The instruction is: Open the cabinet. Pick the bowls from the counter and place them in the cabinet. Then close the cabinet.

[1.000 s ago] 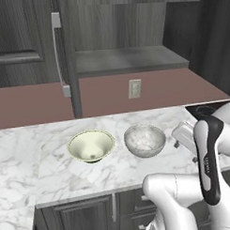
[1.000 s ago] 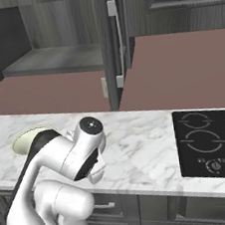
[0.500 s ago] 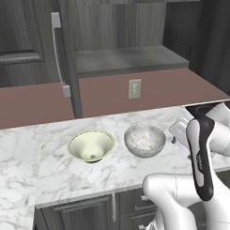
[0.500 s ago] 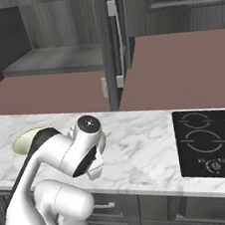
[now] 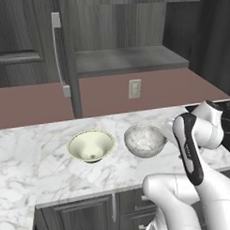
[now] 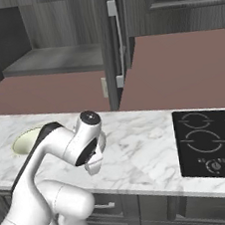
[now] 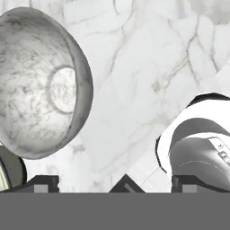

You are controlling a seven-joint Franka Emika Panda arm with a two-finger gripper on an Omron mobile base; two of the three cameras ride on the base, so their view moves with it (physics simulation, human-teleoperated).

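Left base view: the arm's wrist swings left toward the marbled bowl (image 5: pixel 144 140) on the table (image 5: pixel 24 162), beside the cream bowl (image 5: pixel 91 146); gripper (image 7: pixel 114 186) jaws apart, cabinet (image 5: pixel 129 60) open — pickup looks next.

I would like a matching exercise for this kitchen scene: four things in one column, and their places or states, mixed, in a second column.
Things:
1. pale cream bowl with flared rim
2. marbled grey-white round bowl
3. dark grey wood-grain wall cabinet
4. black cooktop

Places or states:
A. open, shelf bare
B. set into the counter's right part
C. on the counter, nearest the arm
D. on the counter, left of the other bowl

Pairs: 1-D, 2-C, 3-A, 4-B
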